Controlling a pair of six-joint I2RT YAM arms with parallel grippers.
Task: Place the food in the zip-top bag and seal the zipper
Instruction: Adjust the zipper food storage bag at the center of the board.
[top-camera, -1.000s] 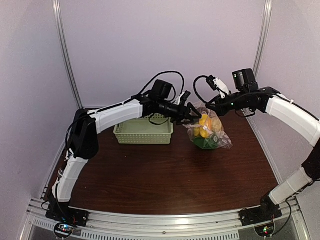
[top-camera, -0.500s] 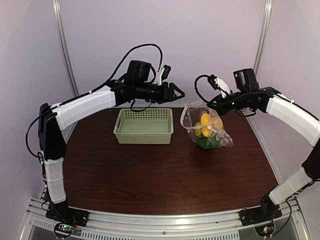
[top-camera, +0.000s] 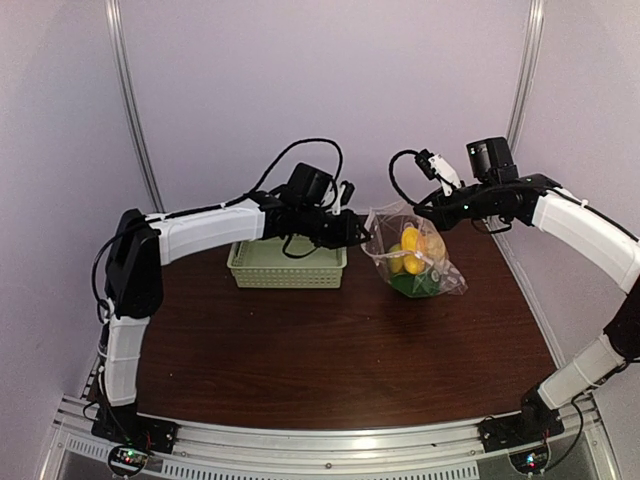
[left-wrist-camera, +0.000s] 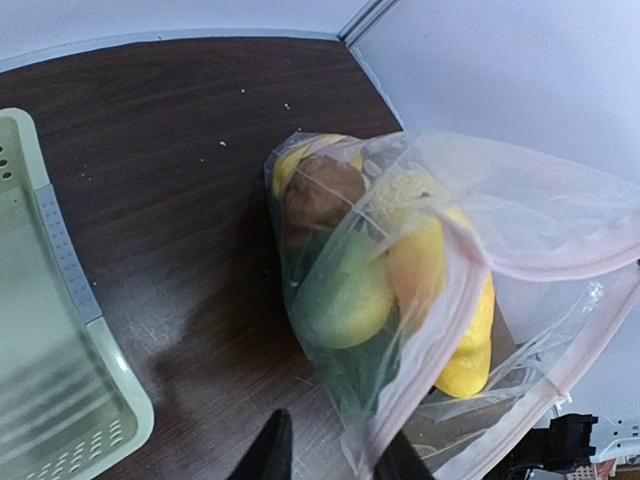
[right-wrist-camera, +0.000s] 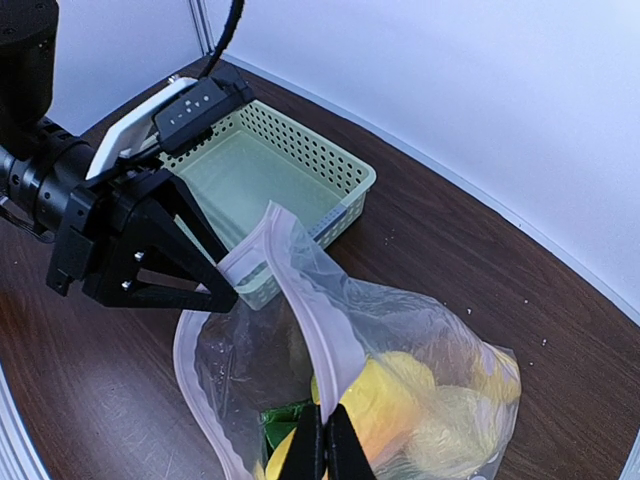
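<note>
Under our right claw (right-wrist-camera: 325, 447), clamped on its mouth edge, the zip-top bag (right-wrist-camera: 400, 320) hangs to the surface (left-wrist-camera: 180, 180), so the food (left-wrist-camera: 345, 300) settles low. Left claw (left-wrist-camera: 335, 462), spread apart, straddles the opposite rim, likely to tension the zipper (right-wrist-camera: 308, 300).

Illumination is soft, diffuse and even in all three views. The top view is slightly dim and grainy, with a violet cast on the walls (top-camera: 330, 90). The counter (top-camera: 330, 350) shows a weak sheen and soft shadows only. In the left wrist view the basket (left-wrist-camera: 40, 330) is sharp and the left pincer (left-wrist-camera: 335, 442) is a dark silhouette. The zip-top bag (right-wrist-camera: 400, 340) carries small highlights.
</note>
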